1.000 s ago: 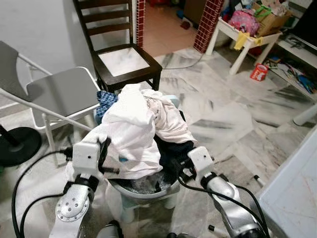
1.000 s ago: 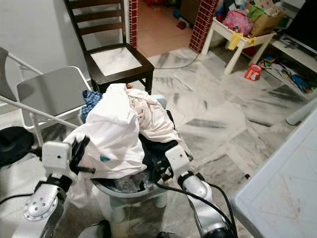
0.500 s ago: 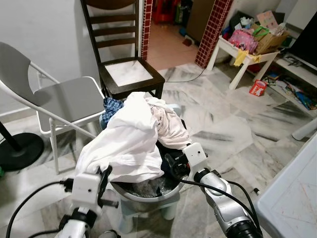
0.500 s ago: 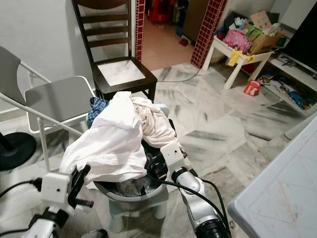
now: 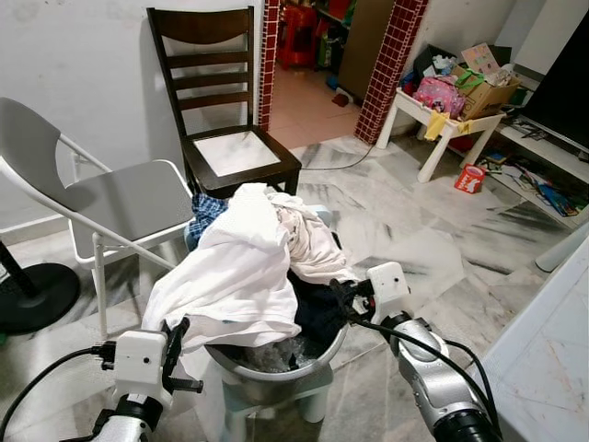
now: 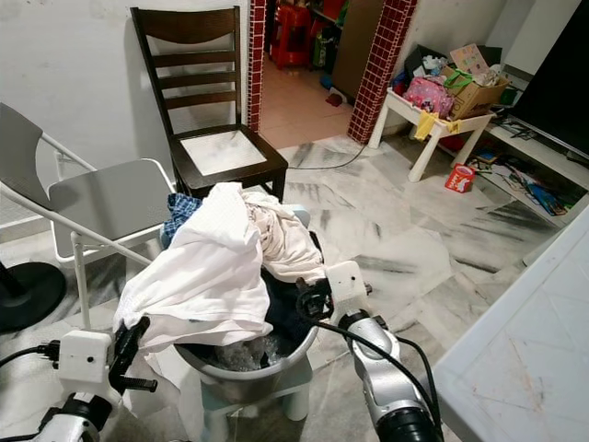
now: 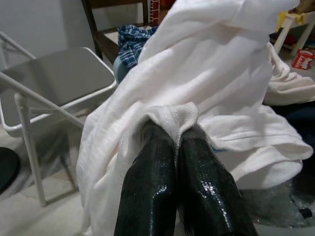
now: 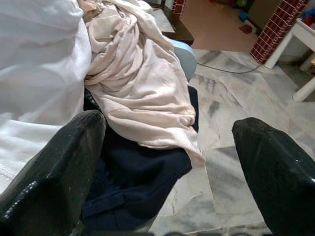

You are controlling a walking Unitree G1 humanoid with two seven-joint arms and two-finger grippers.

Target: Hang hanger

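White shirt (image 7: 216, 88) is pinched in my left pincer (image 7: 178, 129); right pincer (image 8: 167, 162) gapes wide. Next I must lift it clear.

Left gripper (image 7: 177, 129) low, fingers pinched together, right gripper (image 8: 167, 147) raised, fingers spread wide

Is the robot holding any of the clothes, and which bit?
The left gripper pinches a folded edge of the big white cloth. The right gripper is open, holding nothing.
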